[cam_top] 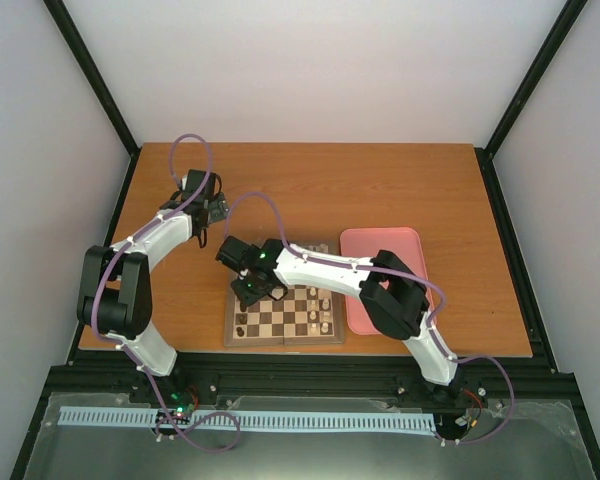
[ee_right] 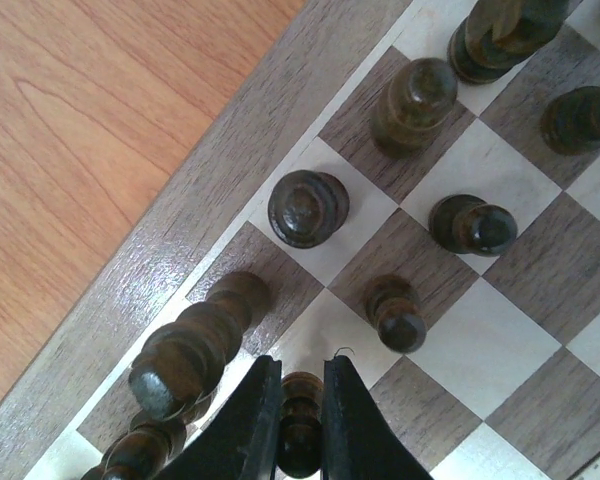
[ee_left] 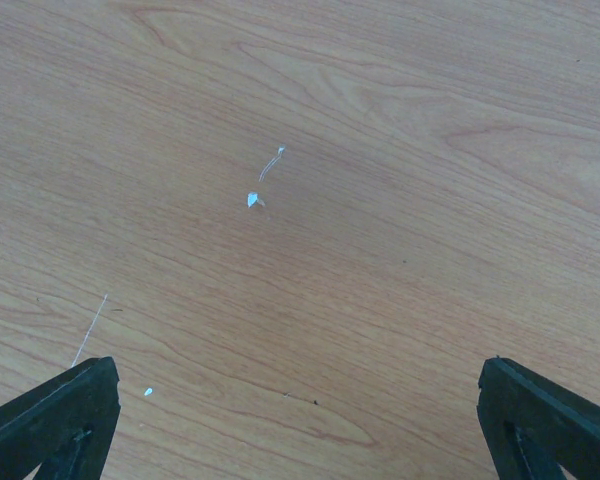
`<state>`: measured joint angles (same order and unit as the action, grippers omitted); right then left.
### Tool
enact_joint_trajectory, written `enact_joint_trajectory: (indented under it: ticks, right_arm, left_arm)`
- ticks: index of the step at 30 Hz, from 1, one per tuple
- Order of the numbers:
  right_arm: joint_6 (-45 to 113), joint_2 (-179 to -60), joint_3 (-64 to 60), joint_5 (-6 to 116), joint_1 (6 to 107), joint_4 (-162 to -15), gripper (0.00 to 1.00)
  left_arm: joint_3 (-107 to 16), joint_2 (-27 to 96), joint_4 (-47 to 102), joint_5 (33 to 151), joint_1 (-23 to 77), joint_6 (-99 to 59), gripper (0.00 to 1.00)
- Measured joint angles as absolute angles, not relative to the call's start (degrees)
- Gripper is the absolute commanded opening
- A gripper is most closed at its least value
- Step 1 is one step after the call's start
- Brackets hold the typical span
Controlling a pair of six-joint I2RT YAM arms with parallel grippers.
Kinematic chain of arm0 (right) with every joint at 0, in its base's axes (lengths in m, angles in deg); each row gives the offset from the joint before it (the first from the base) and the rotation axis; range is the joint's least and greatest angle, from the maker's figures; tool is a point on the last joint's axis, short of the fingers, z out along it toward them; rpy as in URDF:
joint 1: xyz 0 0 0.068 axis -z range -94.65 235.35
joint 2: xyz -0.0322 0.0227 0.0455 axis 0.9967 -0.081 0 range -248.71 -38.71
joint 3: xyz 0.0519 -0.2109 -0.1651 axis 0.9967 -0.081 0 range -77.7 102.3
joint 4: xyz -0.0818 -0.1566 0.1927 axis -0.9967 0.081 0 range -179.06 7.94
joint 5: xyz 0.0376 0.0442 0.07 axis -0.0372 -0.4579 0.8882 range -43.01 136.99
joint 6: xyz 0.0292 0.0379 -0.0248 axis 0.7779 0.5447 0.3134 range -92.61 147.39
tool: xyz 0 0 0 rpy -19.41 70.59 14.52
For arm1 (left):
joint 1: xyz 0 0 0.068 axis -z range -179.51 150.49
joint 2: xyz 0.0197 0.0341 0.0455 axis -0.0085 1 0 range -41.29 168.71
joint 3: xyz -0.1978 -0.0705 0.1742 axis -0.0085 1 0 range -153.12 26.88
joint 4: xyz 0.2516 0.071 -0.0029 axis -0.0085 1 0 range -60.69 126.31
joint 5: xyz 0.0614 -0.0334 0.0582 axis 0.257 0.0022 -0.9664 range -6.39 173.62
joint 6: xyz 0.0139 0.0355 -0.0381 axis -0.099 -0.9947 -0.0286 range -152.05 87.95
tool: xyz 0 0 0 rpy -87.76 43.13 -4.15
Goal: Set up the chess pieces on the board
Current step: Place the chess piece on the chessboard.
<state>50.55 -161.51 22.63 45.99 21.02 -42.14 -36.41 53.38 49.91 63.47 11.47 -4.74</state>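
- wooden table (cam_top: 380, 190) seen from above; a square chessboard (cam_top: 280, 343) lies near its front edge, with a pink tray (cam_top: 380, 280) just beside it on the right.
- broad bare wood lies behind and to the left of the board.
- the right gripper (cam_top: 252, 290) reaches over the board's left side, close to the tan border (ee_right: 210, 190).
- in the wrist view, the right gripper (ee_right: 301, 368) has its jaws closed on a small dark piece (ee_right: 300, 430) that stands upright over the squares.
- dark chess pieces (ee_right: 308, 207) crowd the squares nearby: a tall turned one (ee_right: 190, 345) just left of the fingers, and round-headed pawns (ee_right: 397, 312) ahead, leaving narrow gaps.
- the pieces are dark brown, glossy and lathe-turned, each smaller than its square.
- cream pieces (cam_top: 320, 318) stand on the board's right side.
- the left gripper (cam_top: 212, 208) hovers well apart from the board, over the table's far left.
- in its own view, the left gripper (ee_left: 300, 420) has its jaws spread wide over bare wood, holding nothing.
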Motion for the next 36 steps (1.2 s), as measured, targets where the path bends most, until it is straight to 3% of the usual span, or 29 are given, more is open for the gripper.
enact_joint_trajectory:
  ticks: [7,17,27,36]
  right_arm:
    - [50.29,-162.73,22.89,45.14,21.02,-42.06,0.06]
    - [49.83,-162.86,23.14,44.42,21.02,-42.10,0.19]
    - [49.61,-162.86,23.14,43.65,21.02,-42.03,0.24]
    - [49.72,-160.04,21.71,40.09,21.02,-41.49,0.39]
  left_arm:
    - [-36.41,53.38,49.91,63.47,11.47,-4.74,1.00]
    - [-36.41,53.38,49.91,63.47,11.47,-4.71,1.00]
    - [-36.41,53.36,49.91,63.47,11.47,-4.71,1.00]
    - [-36.41,53.36,49.91,63.47,11.47,-4.74,1.00]
